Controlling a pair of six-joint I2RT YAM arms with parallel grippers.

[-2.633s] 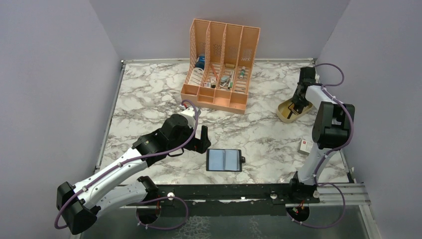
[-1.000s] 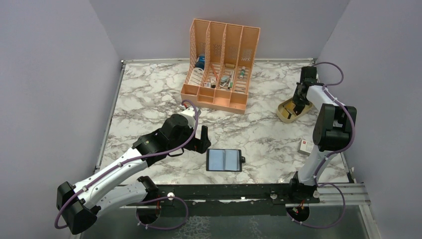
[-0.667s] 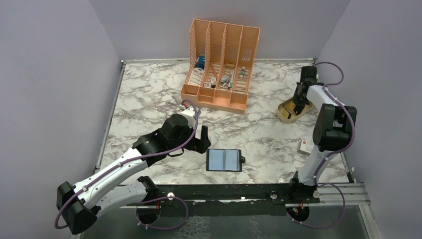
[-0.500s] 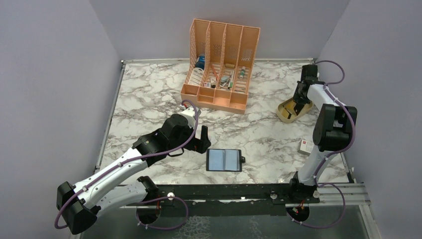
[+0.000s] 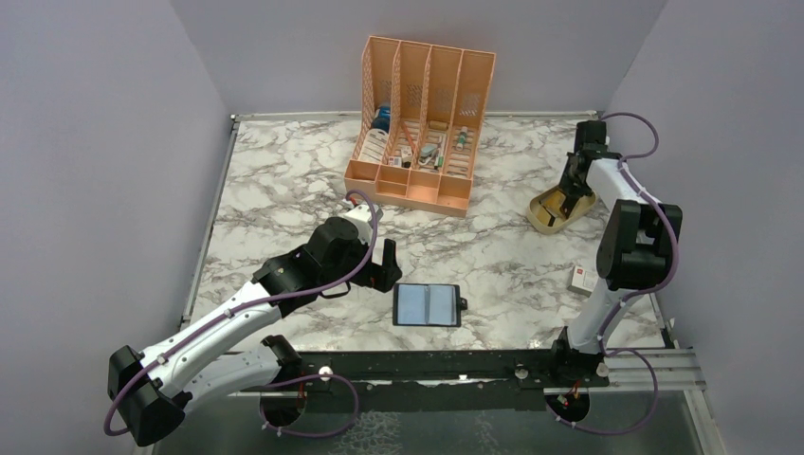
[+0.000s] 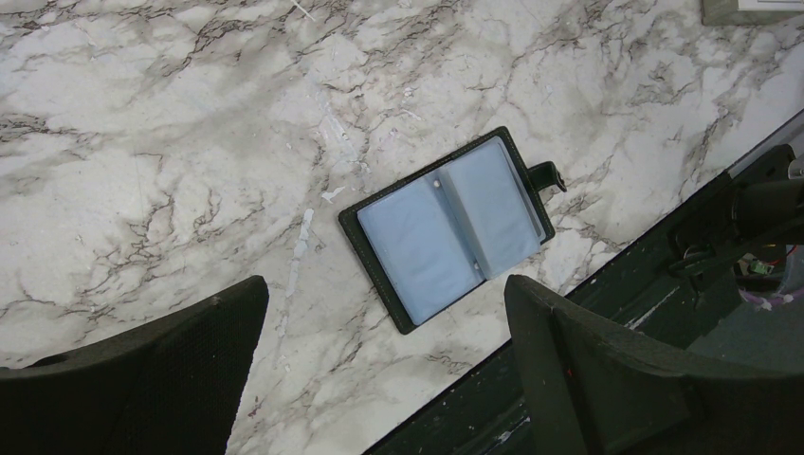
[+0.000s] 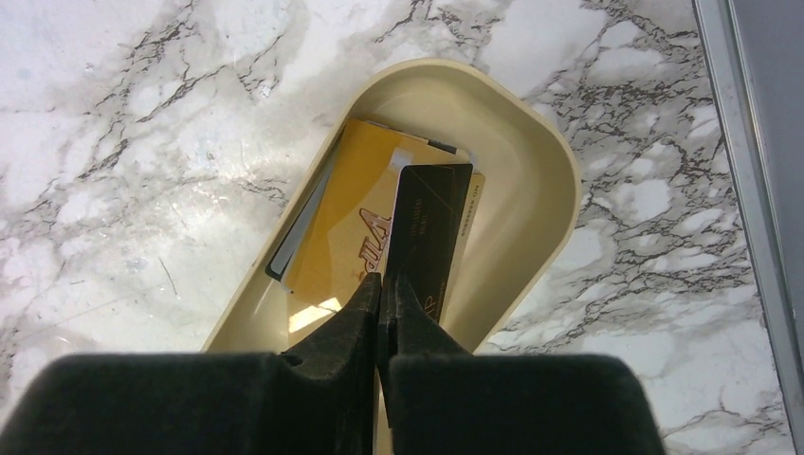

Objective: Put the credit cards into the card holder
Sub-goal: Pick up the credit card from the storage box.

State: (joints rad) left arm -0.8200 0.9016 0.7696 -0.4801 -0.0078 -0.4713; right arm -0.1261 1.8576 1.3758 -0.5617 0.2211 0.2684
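Marble table [image 5: 284, 190], lilac walls on three sides. Card holder [image 6: 446, 227] lies open flat at 6 o'clock near the front edge, grey pockets up, snap tab toward 3. Left end effector [image 6: 384, 284] hangs above it, jaws spread wide, holding nothing. Beige oval dish [image 7: 540, 161] sits at 2 o'clock with the credit cards inside: dark card [image 7: 431, 227] overlapping a yellow card [image 7: 356, 218]. Right end effector [image 7: 384, 284] is closed tight at the dark card's near corner; the card is pinched. Orange organizer [image 5: 422, 123] at 12.
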